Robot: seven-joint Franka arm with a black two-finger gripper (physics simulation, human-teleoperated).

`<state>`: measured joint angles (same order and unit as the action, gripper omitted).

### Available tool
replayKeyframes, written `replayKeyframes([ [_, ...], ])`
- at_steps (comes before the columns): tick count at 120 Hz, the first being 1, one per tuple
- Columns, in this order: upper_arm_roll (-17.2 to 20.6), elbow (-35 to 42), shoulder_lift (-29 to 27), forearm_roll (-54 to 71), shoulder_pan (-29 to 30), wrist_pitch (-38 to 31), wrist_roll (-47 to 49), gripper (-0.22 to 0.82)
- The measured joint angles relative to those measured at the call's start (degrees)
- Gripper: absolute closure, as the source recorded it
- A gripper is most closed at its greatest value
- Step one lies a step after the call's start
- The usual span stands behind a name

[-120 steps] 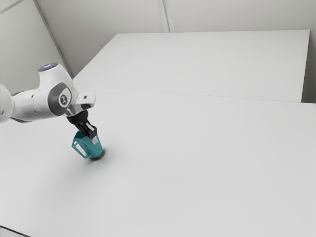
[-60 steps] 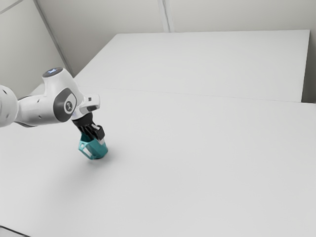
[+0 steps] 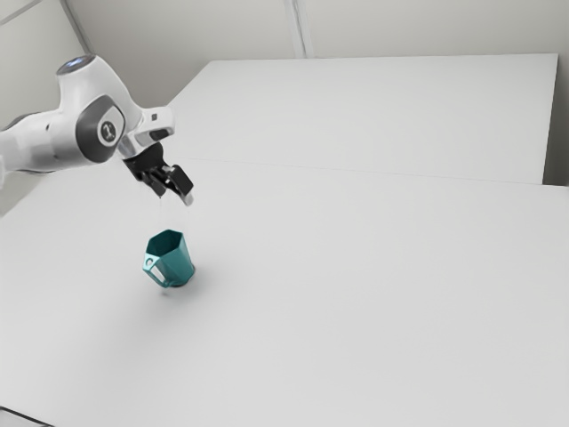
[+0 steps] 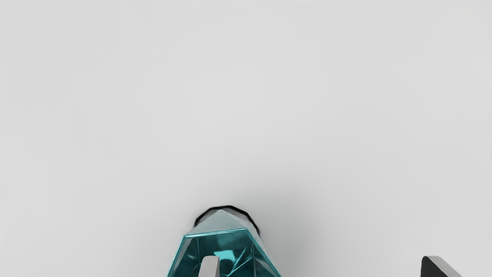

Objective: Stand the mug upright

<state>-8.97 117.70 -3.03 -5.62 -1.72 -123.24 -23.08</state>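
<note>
The mug stands upright on the worktop, handle toward the exterior view's left; above it, apart from it, hangs the pincer, wide open

Pale walls stand beyond a white table, a dark line low at the exterior view's left.

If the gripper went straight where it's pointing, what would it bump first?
The gripper would probably meet the white table beside the teal mug, though one finger might clip the mug first; depth is hard to judge.
</note>
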Motion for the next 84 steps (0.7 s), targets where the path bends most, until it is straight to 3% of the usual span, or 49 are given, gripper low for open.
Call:
replayKeyframes([
  [38, 1.33, -25.14, 7.98, 0.15, -0.11, 17.59, 2.59, 0.01],
  [84, 1.32, -27.41, 7.82, -0.15, -0.32, 26.29, 4.07, 0.0],
])
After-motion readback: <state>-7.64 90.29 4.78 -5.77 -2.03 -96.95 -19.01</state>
